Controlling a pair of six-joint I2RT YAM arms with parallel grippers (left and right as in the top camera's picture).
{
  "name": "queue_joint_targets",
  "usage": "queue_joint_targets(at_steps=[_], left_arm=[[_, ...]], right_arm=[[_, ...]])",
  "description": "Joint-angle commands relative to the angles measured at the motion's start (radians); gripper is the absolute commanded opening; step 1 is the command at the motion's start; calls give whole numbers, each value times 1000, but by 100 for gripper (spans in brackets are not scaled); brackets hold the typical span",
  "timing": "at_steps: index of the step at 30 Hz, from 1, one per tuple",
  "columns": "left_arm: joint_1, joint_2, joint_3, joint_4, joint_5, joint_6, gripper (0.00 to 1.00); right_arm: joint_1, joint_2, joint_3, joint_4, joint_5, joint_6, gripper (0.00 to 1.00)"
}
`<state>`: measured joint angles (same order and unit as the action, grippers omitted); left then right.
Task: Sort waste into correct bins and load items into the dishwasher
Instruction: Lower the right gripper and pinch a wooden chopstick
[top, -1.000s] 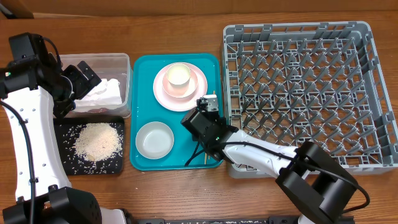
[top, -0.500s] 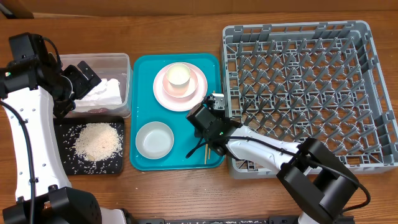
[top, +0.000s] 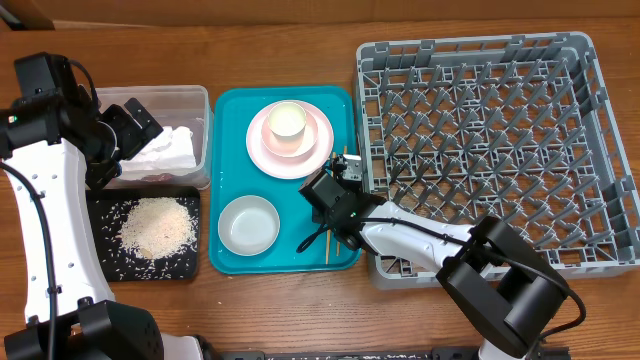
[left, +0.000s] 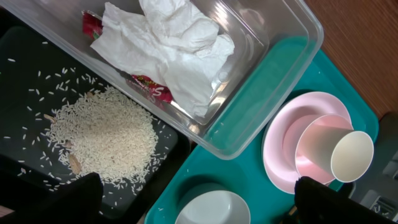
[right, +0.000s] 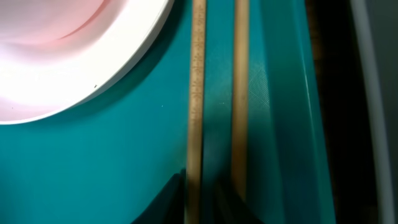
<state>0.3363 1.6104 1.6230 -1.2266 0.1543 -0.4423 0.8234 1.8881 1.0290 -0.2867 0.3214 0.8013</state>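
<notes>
Two wooden chopsticks (right: 196, 93) lie side by side along the right edge of the teal tray (top: 225, 120). My right gripper (top: 335, 200) points down over them, and in the right wrist view its dark fingers (right: 208, 193) are closing around the left one only. A pink plate (top: 270, 155) carries a cream cup (top: 286, 122), and a pale bowl (top: 248, 225) sits in front of it. My left gripper (top: 135, 125) hangs open and empty over the clear tub (top: 200, 100), which holds white tissue (left: 168, 50) and a red wrapper (left: 149, 87). Rice (top: 155, 225) lies in the black tray (top: 100, 265).
The grey dish rack (top: 600, 140) with its upright pegs fills the right side and touches the teal tray's right edge. My right arm reaches over the rack's front left corner. Bare wooden table runs along the front.
My right gripper has shifted a little toward the rack and its fingers have closed in on one chopstick. The left arm has not moved.
</notes>
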Motion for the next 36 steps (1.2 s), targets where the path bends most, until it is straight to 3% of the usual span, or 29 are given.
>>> queue_joint_targets(at_steps=[1, 16, 29, 33, 36], left_arm=[[3, -8, 23, 1, 10, 0, 100], [3, -8, 23, 1, 10, 0, 100], [3, -8, 23, 1, 11, 1, 100], [3, -8, 23, 1, 10, 1, 99], [3, -8, 23, 1, 10, 1, 100]], right_arm=[[-13, 14, 12, -2, 10, 41, 18], [-13, 14, 12, 2, 10, 41, 4], [-19, 61, 13, 13, 5, 33, 5], [-19, 61, 13, 24, -10, 33, 13], [-19, 61, 14, 23, -10, 33, 13]])
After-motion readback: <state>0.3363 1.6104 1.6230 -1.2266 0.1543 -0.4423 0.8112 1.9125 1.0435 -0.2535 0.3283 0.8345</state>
